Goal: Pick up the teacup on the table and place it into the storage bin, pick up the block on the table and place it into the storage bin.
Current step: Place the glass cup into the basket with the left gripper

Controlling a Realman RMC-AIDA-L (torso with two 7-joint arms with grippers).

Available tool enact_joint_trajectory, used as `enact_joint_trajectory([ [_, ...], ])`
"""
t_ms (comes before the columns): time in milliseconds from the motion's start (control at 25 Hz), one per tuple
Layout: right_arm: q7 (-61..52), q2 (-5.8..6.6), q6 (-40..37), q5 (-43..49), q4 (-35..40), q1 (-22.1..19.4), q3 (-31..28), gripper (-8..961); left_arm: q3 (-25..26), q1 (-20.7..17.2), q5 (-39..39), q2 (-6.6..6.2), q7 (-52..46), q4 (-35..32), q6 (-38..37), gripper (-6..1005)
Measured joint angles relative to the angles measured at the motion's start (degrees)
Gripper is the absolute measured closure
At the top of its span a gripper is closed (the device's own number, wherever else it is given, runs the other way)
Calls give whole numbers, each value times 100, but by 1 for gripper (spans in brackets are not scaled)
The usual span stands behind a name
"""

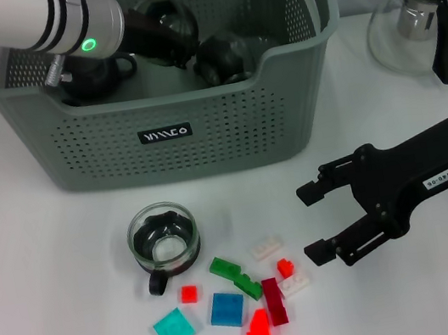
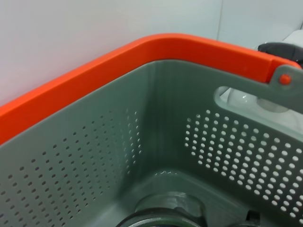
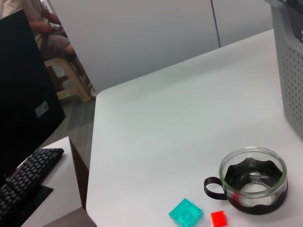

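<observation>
A glass teacup with a black holder and handle stands on the white table in front of the storage bin; the right wrist view shows this teacup too. In front of it and to its right lie several small blocks, among them a green one, a blue one and a teal one. My right gripper hovers open just right of the blocks, holding nothing. My left gripper reaches down inside the bin among dark teacups. The left wrist view shows the bin's inner wall and orange rim.
A glass jug with a black lid and handle stands at the back right, beside the bin. In the right wrist view the table's left edge drops off toward a desk with a keyboard.
</observation>
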State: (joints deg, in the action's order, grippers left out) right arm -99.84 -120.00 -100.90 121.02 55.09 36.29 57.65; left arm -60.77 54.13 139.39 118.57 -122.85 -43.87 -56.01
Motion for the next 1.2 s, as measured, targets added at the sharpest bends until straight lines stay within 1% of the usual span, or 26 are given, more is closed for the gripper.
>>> enact_joint_trajectory([
  [480,-16,3,9,0,2,4,9,11,-72,1,0,6,47,62,65,940],
  [680,-7,3,10,0,2,0,9,12,-62,-38,0,13,20,-9,73,938],
  [920,-1,8,-6,5,1,-8,9,11,-54,-41,-23,18,17,-15,52,725],
  [1080,0,12,-11,8,-2,-8,9,11,-19,-45,-41,26,11,-40,15,641],
  [1200,0,12,-14,10,-4,-9,9,11,-16,-69,-22,38,-44,-192,-106,578],
])
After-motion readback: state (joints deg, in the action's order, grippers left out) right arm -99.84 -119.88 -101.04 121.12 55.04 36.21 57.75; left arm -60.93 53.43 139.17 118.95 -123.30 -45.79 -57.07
